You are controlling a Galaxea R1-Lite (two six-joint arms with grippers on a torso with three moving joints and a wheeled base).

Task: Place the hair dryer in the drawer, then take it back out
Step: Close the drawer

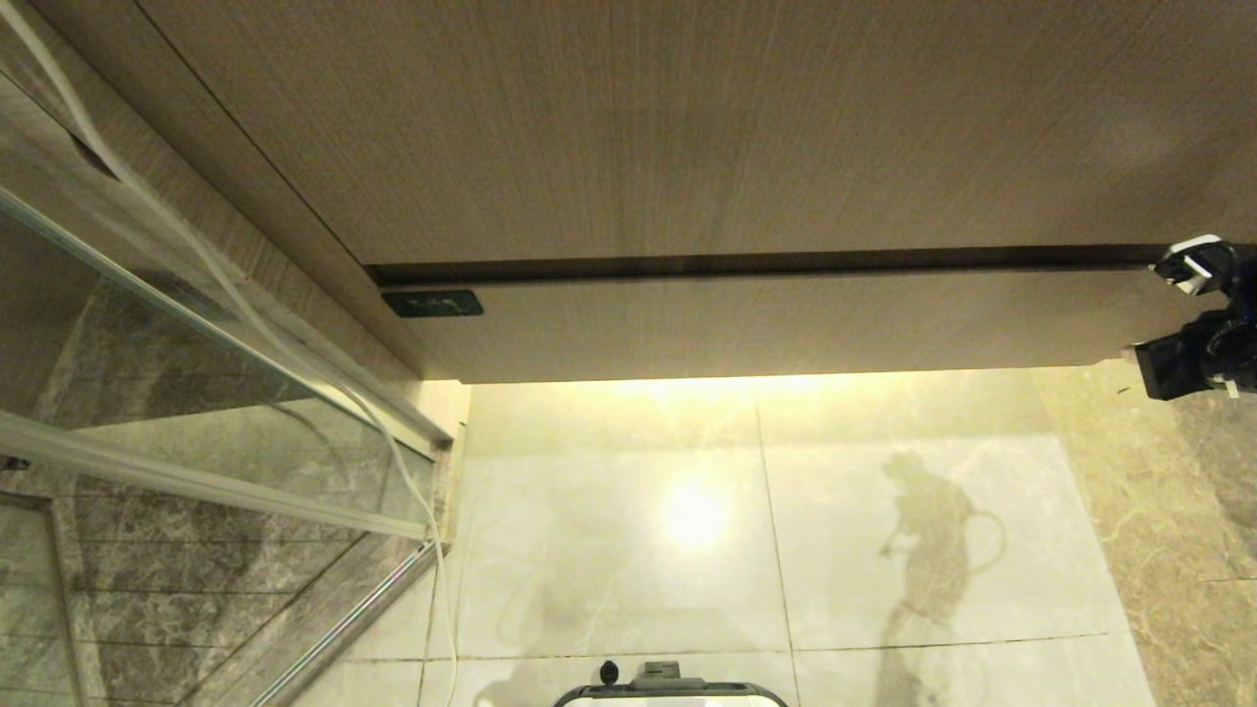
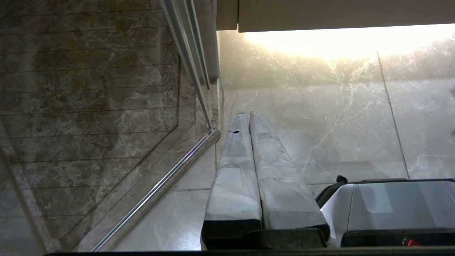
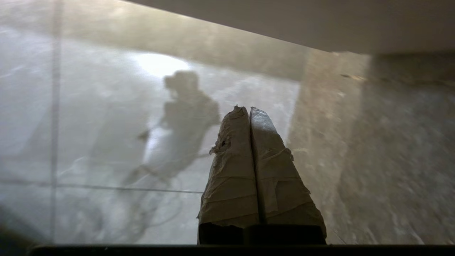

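Right gripper (image 3: 250, 111) closed, drawer (image 1: 786, 324) shut

Drawer (image 1: 766, 324) under taller front (image 1: 687, 128) — glass panel (image 1: 147, 324) left (floor (image 1: 835, 511) below).

Floor: I see glossy pale marble tiles (image 1: 609, 550) with thin dark joints and a darker brown-veined strip (image 1: 1169, 511) on the right.
Light: I see a warm glow spilling from under the cabinet, with a bright glare spot (image 1: 693, 515) on the tile.
Cabinet: I see a tall light wood-grain front (image 1: 687, 128) filling the top of my head view.
Left side: I see a glass shower panel (image 1: 147, 334) in a metal frame (image 1: 196, 481), with dark grooved marble (image 2: 89, 106) behind it.
Shadow: I see my right arm's silhouette (image 1: 928, 535) cast on the tile.
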